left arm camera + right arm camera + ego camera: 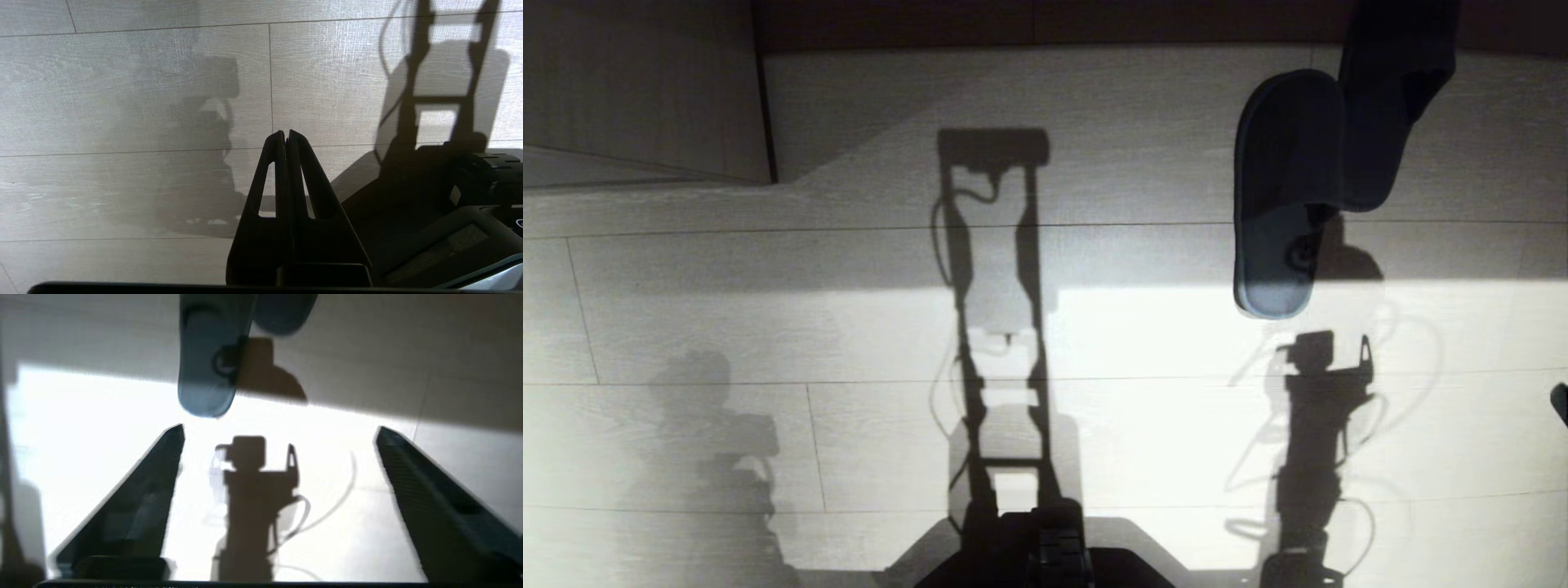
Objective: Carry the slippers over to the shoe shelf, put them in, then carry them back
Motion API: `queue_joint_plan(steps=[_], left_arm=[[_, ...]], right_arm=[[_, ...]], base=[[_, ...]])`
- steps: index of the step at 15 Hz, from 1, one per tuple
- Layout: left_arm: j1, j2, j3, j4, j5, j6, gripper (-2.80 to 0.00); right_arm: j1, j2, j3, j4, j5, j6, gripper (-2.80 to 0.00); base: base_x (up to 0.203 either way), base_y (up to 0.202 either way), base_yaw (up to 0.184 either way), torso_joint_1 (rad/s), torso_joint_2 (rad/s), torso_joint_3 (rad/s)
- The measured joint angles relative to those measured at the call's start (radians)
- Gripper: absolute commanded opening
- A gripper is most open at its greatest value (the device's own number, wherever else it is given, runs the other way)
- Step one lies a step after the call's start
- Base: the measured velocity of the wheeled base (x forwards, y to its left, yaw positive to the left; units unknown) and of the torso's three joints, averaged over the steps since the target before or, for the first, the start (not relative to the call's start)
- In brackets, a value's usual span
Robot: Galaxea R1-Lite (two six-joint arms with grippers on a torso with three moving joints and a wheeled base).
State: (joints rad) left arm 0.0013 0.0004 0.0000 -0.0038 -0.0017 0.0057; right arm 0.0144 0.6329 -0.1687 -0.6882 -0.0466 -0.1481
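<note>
Lying on floor: the slippers, dark pair, far right of the head view; one flat with its paler insole up and heel toward the robot, the other slanted across its toe end and running out of the top edge.
Contact: the two slippers touch and overlap; nothing grips them.
Slipper lighting: mostly in shade, only the near heel reaches the lit band.
Right gripper: jaws spread wide, nothing between them, only bare floor; it hangs short of the slippers, which sit past its fingertips in the right wrist view.
Left gripper: fingers pressed together, empty, hanging over floor beside the robot base.
Floor: pale wood-grain planks with thin dark seams, running across the view.
Light: bright band across the middle of the floor, shaded strips beyond it and at left.
Shadows: a tall ladder-like torso shadow at centre, an arm-and-cable shadow below the slippers, a fainter blurred one at lower left.
Room edge: pale board panel with a dark edge at upper left; a dark strip runs along the top.
Shoe shelf: cannot tell whether that panel belongs to it.
</note>
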Motion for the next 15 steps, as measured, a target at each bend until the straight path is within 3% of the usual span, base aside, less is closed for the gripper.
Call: queue_joint_plan(steps=[4,15], left_arm=[[0.000,0.000,0.000,0.000,0.000,0.000,-2.80],[0.000,0.000,0.000,0.000,0.000,0.000,-2.80]], right_arm=[[-0.006,-0.142,0.083,0.091,0.001,-0.001,-2.80],[-0.004,-0.561,0.169,0.630,0.047,0.052,-2.80]], base=[[0.000,0.000,0.000,0.000,0.00,0.000],[0.000,0.000,0.000,0.000,0.00,0.000]])
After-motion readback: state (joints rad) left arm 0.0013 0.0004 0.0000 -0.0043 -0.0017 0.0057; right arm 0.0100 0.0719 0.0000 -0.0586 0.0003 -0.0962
